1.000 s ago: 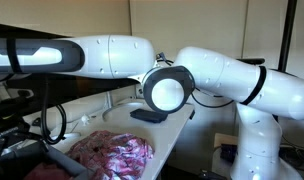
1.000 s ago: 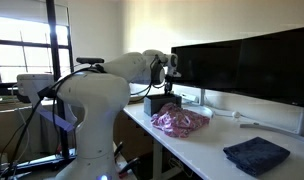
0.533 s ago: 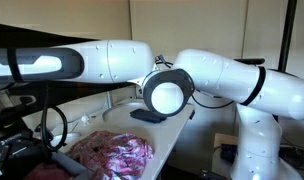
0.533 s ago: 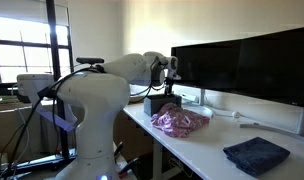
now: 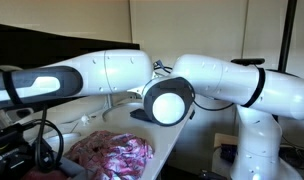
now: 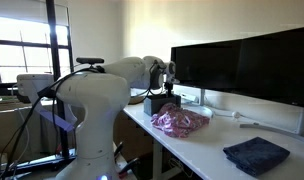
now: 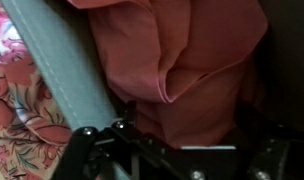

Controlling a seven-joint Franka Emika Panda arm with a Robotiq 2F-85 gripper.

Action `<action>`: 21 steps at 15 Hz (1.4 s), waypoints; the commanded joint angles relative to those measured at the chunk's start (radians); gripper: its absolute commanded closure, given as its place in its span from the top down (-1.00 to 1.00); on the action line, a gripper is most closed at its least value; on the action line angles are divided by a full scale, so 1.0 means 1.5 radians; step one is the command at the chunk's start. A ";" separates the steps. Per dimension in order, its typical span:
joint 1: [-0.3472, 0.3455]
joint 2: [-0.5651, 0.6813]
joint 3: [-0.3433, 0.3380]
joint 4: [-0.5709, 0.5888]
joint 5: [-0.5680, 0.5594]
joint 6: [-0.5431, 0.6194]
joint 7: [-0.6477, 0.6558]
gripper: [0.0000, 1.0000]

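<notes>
Poised with the hand [image 6: 171, 94] just above a dark grey box beside a crumpled pink floral cloth [image 6: 180, 120].
Fingers spread wide open; only dark, blurred linkage along the bottom edge of the wrist view, with salmon folds [image 7: 192, 60] and a grey strip [image 7: 67, 70] close behind. Heaped toward the far end of the worktop [image 6: 207, 148], before the monitors [image 6: 242, 62], well apart from a folded dark blue cloth [image 6: 256, 154] at the near corner.

Hand [image 6: 170, 88] has little clearance. Right below it sits a dark box [image 6: 157, 103], beside a heaped floral cloth [image 6: 180, 120]. Monitors [image 6: 242, 62] wall off the side behind it. In the wrist view, salmon cloth [image 7: 192, 60] fills the space under the hand, with a grey bar [image 7: 62, 70] beside it. Past the floral cloth, the tabletop [image 6: 217, 136] is open up to a dark folded cloth [image 6: 257, 155].
</notes>
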 commanded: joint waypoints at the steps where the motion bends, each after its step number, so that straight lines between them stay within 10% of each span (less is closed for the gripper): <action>1: 0.029 0.010 -0.025 0.000 -0.038 0.096 0.058 1.00; 6: 0.062 0.024 -0.046 0.000 -0.065 0.183 0.116 1.00; 18: 0.063 0.045 -0.019 -0.011 -0.044 0.113 0.088 0.99; 19: 0.062 0.044 -0.017 -0.011 -0.043 0.110 0.085 0.49; 21: 0.062 0.043 -0.015 -0.007 -0.043 0.109 0.078 0.39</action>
